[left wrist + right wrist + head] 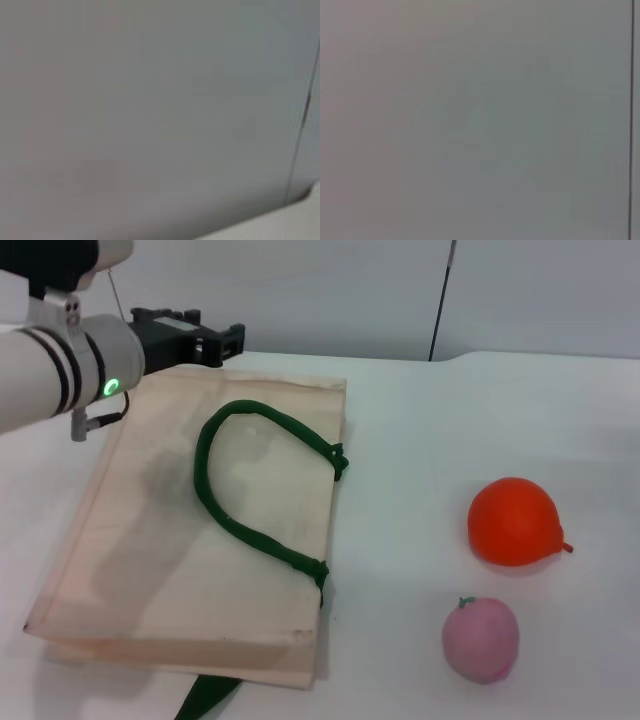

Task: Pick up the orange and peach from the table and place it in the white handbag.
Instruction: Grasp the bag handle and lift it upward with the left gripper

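Note:
The white handbag [190,540] lies flat on the table's left half, a cream tote with a dark green loop handle [250,490] on top. The orange [512,521], bright orange-red with a small stem tip, sits on the table to the right. The peach [481,639], pale pink with a tiny green stem, sits just in front of it. My left gripper [228,342] is raised over the bag's far left corner, away from both fruits. The right gripper is out of view. Both wrist views show mostly grey wall with a dark seam.
The white table [420,460] runs back to a grey wall with a dark vertical seam [441,300]. A second green handle end [205,698] sticks out under the bag's front edge.

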Robot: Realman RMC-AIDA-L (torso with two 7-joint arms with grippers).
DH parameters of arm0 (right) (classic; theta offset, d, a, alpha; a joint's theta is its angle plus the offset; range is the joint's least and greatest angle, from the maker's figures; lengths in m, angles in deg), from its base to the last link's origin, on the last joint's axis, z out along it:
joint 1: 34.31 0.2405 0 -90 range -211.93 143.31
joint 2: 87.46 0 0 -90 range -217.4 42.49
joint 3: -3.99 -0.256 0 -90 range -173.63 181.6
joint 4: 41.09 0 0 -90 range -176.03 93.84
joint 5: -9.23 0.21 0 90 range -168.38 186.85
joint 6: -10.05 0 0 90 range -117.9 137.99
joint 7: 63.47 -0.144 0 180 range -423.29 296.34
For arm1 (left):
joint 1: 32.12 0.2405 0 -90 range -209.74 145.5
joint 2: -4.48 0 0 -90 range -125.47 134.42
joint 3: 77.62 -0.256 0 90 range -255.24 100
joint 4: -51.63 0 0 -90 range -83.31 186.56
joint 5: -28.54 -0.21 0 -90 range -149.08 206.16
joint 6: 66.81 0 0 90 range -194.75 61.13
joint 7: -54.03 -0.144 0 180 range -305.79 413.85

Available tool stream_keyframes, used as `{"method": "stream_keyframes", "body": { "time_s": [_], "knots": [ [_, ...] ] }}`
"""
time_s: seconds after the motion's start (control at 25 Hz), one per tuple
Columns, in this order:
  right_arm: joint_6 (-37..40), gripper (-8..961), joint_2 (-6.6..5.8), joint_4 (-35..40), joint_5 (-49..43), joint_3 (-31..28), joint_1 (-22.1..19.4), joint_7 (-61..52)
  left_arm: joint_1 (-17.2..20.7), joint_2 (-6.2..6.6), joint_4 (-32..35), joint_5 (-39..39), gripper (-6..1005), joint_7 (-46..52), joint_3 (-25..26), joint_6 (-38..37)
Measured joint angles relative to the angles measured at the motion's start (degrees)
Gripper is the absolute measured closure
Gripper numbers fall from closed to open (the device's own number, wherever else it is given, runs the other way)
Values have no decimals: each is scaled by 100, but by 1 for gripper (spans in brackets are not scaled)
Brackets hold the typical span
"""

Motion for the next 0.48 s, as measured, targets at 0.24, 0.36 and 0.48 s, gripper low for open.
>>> {"method": "stream_keyframes", "body": {
  "time_s": [0.24, 0.36, 0.48],
  "knots": [
    [0, 272, 0, 1, -1, 12, 52, 10, -293, 10, -63, -70, 411, -212, 502, 972],
    [0, 272, 0, 0, -1, 20, 55, 15, -389, 15, -60, -82, 411, -433, 735, 1452],
    [0, 272, 0, 0, -1, 20, 55, 27, -605, 37, -69, -281, 411, -628, 1068, 2166]
  ]
}}
